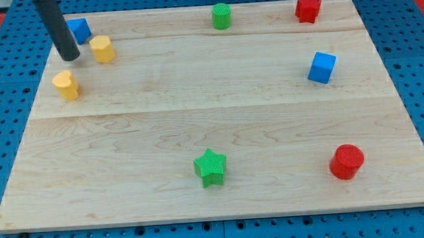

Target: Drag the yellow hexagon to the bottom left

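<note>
From the one camera I see a pale wooden surface (212, 126) made of planks with visible grain, lying on a blue perforated base (422, 62). The blocks look like smooth, matte plastic.

My tip (69, 58) is the lower end of a smooth dark rod coming in from the view's top left. It has no fingers, so there is nothing to open or close and nothing is gripped — the tip simply rests at the surface.

Two yellow blocks sit near it, and I cannot tell for sure which is the hexagon. The upper yellow block (102, 49) has faceted sides and lies just to the view's right of my tip, close but with a narrow gap showing. The lower yellow block (67, 85) looks rounder and lies just below my tip, apart from it. Both are at the view's top left.

A blue block (80, 30) sits just behind the rod, partly hidden by it; its shape is unclear.

Along the top edge stand a green cylinder (222, 16) and a red star (308, 8). A blue cube (322, 67) lies at the right, tilted on its spot. Near the bottom sit a green star (211, 167) and — further right — a red cylinder (347, 162).
</note>
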`<state>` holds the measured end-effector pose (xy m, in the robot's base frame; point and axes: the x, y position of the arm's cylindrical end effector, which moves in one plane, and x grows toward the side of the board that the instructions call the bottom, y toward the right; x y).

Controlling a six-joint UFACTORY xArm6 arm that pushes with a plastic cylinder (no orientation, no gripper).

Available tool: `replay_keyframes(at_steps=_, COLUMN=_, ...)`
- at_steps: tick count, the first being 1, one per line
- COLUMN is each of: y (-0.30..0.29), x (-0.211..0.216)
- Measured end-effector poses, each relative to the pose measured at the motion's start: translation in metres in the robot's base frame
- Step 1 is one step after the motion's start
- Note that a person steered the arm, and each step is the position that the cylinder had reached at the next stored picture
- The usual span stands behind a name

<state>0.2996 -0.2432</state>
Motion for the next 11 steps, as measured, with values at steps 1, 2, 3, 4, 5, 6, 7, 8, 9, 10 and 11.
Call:
replay_keyframes(at_steps=1, y=0.02, x=-0.022)
replay_keyframes(at_steps=2, y=0.055, x=-0.012)
replay_keyframes(at_steps=3, y=0.081, x=0.013)
replay_keyframes(at_steps=4, y=0.113, x=0.01)
replay_keyframes(at_steps=5, y=0.133, x=0.012)
replay_keyframes(at_steps=6, y=0.135, x=0.039)
replay_keyframes(at_steps=7, y=0.129, x=0.076)
replay_keyframes(at_steps=8, y=0.13, x=0.112)
replay_keyframes(at_steps=9, y=0.149, x=0.139)
replay_keyframes(at_steps=10, y=0.148, x=0.179)
replay_keyframes(at_steps=11, y=0.098, x=0.212)
